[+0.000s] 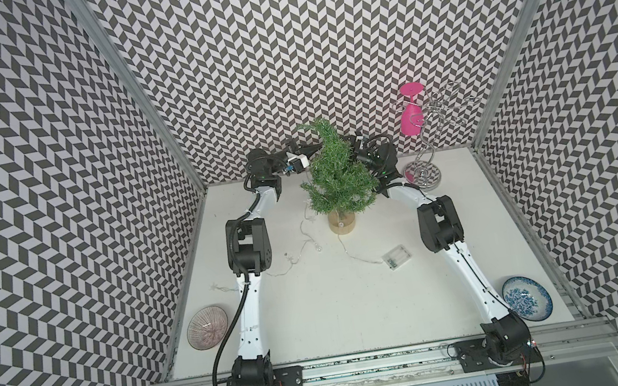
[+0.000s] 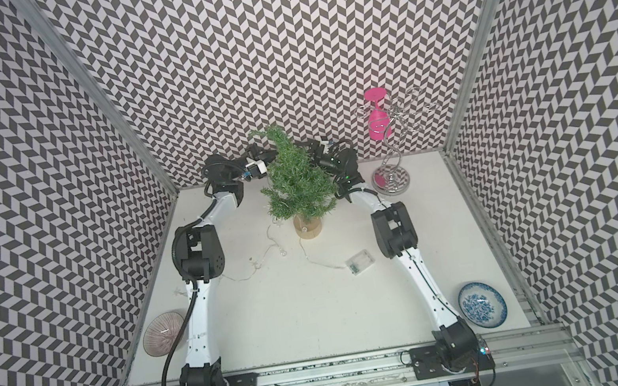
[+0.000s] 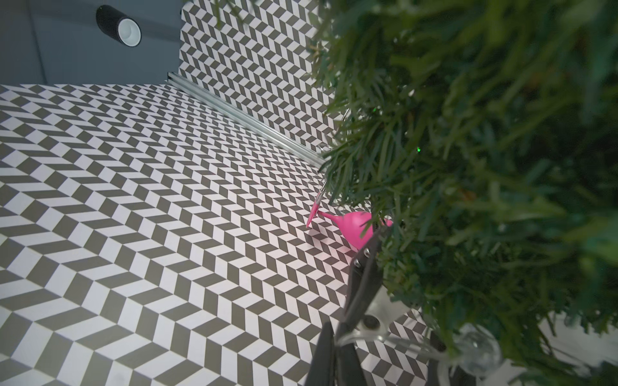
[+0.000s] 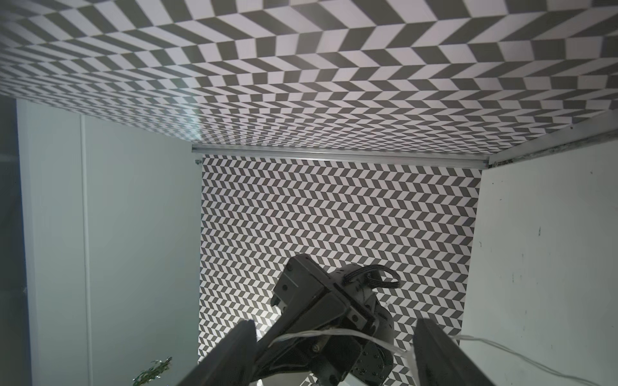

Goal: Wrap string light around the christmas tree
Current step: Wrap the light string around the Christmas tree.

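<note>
At the near left corner of the table (image 1: 339, 322) sits a striped bowl (image 1: 208, 327); the left arm goes up beside it toward the back wall. The left hand (image 1: 313, 148) is pressed together and pinches the light (image 1: 319, 248), just left of the upper part of the tree (image 1: 337, 173); in the left wrist view the clear wire crosses the dark fingers (image 3: 363, 280) and a round bulb (image 3: 475, 347) sits against the green needles. The rest of the light lies loose on the table left of the tree, in slack loops from under the left arm to the lower branches; one small bulb shows in front of the tan base (image 1: 346, 230). The tree stands upright near the back of the table, between the two hands. From the base the wire runs forward and right to the clear box (image 1: 395, 258), lying flat on the table. The right hand (image 4: 334, 322) is just right of the tree top, its fingers spread wide; the wire passes between them and touches one finger. Further right stands a chrome rack (image 1: 423, 152) with a pink glass (image 1: 409, 112) hanging upside down; a blue bowl (image 1: 527, 298) sits at the near right corner.
</note>
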Controlling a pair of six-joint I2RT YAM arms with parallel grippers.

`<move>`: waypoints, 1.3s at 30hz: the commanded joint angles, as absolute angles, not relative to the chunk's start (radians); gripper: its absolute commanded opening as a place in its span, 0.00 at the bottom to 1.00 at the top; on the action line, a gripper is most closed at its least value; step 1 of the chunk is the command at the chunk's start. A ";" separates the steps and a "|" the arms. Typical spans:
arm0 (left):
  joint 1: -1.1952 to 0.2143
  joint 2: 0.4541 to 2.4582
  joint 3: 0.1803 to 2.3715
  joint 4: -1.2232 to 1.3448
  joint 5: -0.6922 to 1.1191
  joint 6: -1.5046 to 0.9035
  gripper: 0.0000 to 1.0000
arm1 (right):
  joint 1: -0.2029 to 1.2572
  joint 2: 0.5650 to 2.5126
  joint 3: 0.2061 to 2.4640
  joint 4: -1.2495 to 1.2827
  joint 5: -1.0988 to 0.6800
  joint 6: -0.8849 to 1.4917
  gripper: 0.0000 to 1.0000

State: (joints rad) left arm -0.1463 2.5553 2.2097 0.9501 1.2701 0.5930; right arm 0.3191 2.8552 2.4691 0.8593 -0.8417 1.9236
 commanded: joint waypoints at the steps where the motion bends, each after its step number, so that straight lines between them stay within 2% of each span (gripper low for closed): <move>1: -0.178 2.573 2.249 0.958 1.286 0.620 0.01 | 0.343 2.869 2.487 0.992 -0.833 2.003 0.77; 11: -0.196 2.577 2.209 0.977 1.312 0.610 0.05 | 0.341 2.876 2.513 1.067 -0.772 2.054 0.78; 18: -0.210 2.590 2.201 0.971 1.314 0.615 0.07 | 0.341 2.872 2.523 1.152 -0.718 2.065 0.73; 22: -0.210 2.590 2.200 0.969 1.313 0.618 0.11 | 0.338 2.864 2.526 1.203 -0.702 2.062 0.71; 26: -0.208 2.589 2.193 0.980 1.313 0.615 0.20 | 0.324 2.861 2.522 1.251 -0.664 2.066 0.67; 28: -0.206 2.590 2.196 0.989 1.310 0.610 0.25 | 0.317 2.859 2.510 1.270 -0.646 2.069 0.65; 31: -0.201 2.589 2.195 1.002 1.301 0.604 0.40 | 0.311 2.851 2.489 1.272 -0.652 2.062 0.62; 34: -0.188 2.582 2.183 1.025 1.277 0.585 0.65 | 0.308 2.835 2.460 1.269 -0.664 2.036 0.60; 36: -0.175 2.571 2.173 1.047 1.256 0.559 0.89 | 0.304 2.829 2.454 1.268 -0.655 2.035 0.59; 39: -0.151 2.552 2.156 1.068 1.219 0.535 0.99 | 0.297 2.821 2.452 1.247 -0.659 2.013 0.58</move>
State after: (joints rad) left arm -0.1707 2.5732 2.1757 1.0298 1.2461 0.5701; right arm 0.3042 2.8742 2.4584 1.2037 -0.6659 2.0228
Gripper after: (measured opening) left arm 0.975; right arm 0.583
